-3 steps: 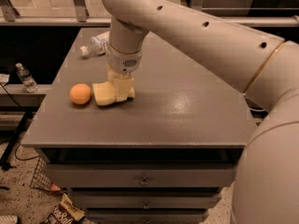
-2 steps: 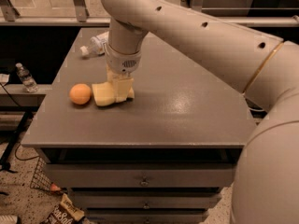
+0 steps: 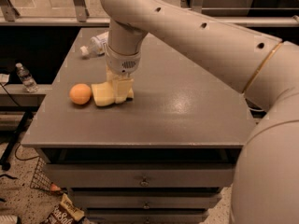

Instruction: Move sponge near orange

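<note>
The pale yellow sponge [image 3: 102,95] lies on the grey table [image 3: 187,106] near its left side. The small round orange [image 3: 80,94] sits just left of the sponge, almost touching it. My gripper [image 3: 119,88] points straight down from the big beige arm and sits on the sponge's right end, hiding that part of it. The sponge rests on the tabletop.
A clear plastic bottle [image 3: 93,45] lies on the table's back left. Drawers [image 3: 145,177] are under the tabletop. A water bottle [image 3: 25,77] stands on a low ledge at the left. A snack bag [image 3: 63,213] lies on the floor.
</note>
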